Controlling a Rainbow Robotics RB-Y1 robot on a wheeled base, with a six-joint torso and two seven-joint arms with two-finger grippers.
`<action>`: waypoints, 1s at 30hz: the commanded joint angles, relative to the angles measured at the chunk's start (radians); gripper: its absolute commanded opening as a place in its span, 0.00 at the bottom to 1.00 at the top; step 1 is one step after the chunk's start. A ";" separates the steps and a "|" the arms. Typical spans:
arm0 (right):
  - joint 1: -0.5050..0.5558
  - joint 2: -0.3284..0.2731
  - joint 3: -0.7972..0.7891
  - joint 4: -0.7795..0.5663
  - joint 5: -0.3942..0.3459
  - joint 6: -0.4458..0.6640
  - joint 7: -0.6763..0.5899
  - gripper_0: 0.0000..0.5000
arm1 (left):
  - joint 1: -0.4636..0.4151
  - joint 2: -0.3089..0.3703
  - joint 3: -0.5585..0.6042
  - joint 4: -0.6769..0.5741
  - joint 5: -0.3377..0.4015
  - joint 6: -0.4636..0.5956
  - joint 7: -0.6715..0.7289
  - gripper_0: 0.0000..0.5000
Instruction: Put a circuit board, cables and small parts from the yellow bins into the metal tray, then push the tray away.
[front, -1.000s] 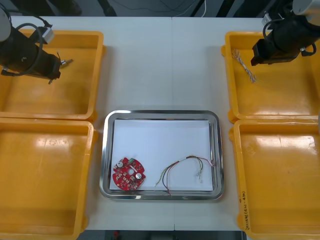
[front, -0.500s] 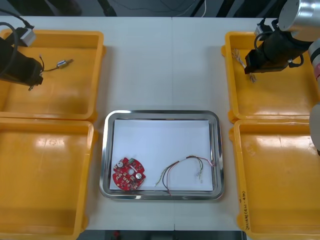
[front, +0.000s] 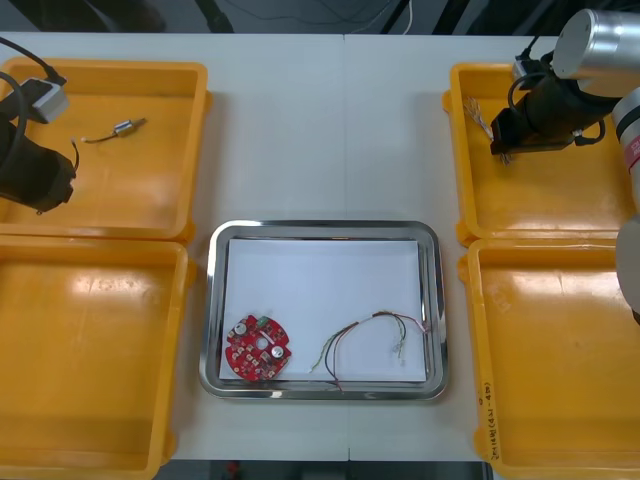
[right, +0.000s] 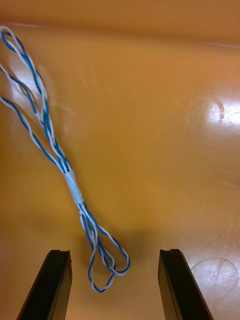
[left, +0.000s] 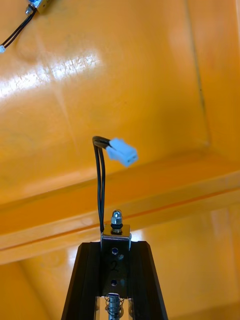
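Firmly the left gripper (left: 116, 246) pinched a small metal part (left: 116, 231); the right gripper (right: 114, 256), spread, seemingly hovered over the twisted cable (right: 75, 187)

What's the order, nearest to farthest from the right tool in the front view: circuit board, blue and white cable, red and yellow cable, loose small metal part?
1. Blue and white cable, at the open right tool, far right bin.
2. Red and yellow cable, metal tray's right side.
3. Circuit board, tray's left side.
4. Loose small metal part, far left bin; the left tool there grips a second small part.
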 joint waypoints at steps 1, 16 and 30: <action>0.020 0.011 -0.013 -0.017 0.003 -0.024 -0.038 1.00 | 0.016 0.041 0.031 -0.101 0.040 0.017 0.227 0.00; 0.041 0.022 -0.013 -0.017 -0.028 -0.050 -0.052 1.00 | -0.061 0.023 -0.210 -0.262 0.078 0.017 0.531 0.00; 0.040 0.016 -0.012 -0.017 -0.031 -0.050 -0.038 0.00 | -0.185 -0.051 -0.480 -0.270 0.049 -0.039 0.769 0.00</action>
